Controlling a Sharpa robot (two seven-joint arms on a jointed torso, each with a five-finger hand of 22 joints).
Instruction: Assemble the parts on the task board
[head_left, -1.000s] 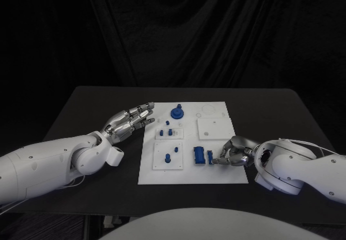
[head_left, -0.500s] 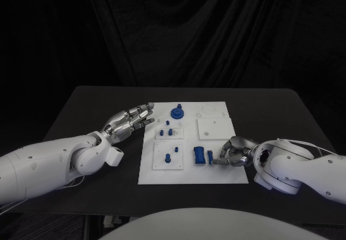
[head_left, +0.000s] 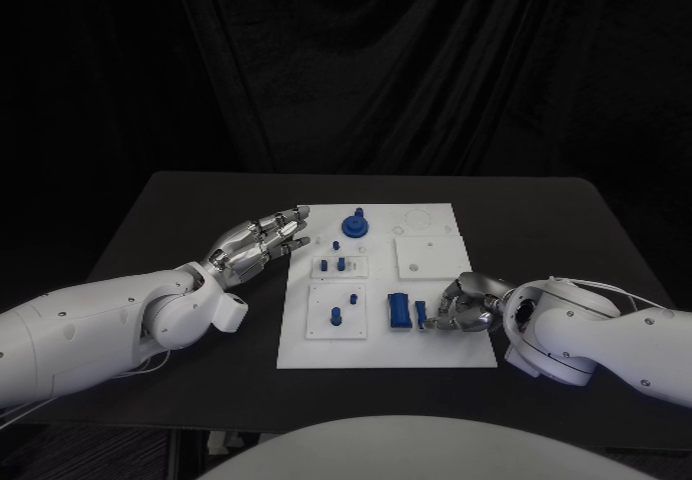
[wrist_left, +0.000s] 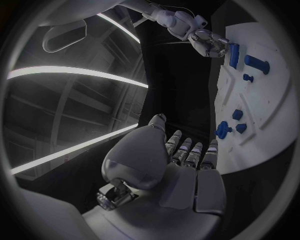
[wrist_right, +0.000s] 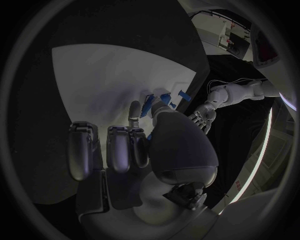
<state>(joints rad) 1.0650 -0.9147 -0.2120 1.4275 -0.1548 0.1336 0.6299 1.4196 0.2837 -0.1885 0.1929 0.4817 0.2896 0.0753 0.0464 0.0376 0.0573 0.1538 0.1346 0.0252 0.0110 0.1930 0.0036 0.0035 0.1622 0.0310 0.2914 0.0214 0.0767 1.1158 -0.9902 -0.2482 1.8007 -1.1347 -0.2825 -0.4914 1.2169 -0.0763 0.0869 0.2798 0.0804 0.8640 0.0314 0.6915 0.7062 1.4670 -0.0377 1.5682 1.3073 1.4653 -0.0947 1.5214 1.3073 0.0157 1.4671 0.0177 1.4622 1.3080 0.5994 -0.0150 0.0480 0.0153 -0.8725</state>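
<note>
Bare table (head_left: 188, 205) beyond left hand (head_left: 260, 243); right hand (head_left: 464, 305) crowds task board (head_left: 433, 352) right edge.

Board layout, placed from the two hands.

We note the task board (head_left: 433, 352) lying on the table (head_left: 173, 200), between the left hand (head_left: 257, 246) and the right hand (head_left: 464, 305). The left hand hovers just beside the board's left edge; nearest its fingertips stand a knobbed part (head_left: 356, 223) and two small pegs (head_left: 333, 265). The right hand hovers over the board's right near portion, fingers close to a slim part (head_left: 420, 314), with a block part (head_left: 397, 311) just beyond it.
</note>
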